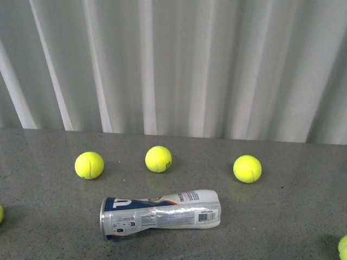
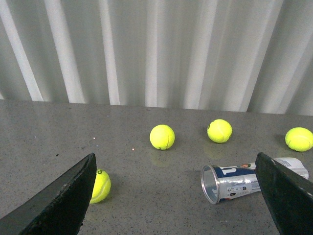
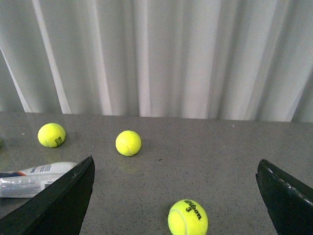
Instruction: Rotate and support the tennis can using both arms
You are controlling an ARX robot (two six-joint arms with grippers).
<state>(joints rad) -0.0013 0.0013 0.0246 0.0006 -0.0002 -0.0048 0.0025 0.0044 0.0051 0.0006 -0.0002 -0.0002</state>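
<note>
The clear, dented plastic tennis can point(image 1: 162, 212) is lying sideways on the grey surface point(image 1: 282, 222). The black left hand point(image 2: 175, 166) and right hand point(image 3: 176, 164) are being held wide open, empty, apart from the can, probably for approaching its two ends.

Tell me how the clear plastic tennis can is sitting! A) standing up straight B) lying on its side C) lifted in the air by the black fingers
B: the clear dented plastic tennis can lies flat on its side on the speckled grey table, with nothing gripping it.
</note>
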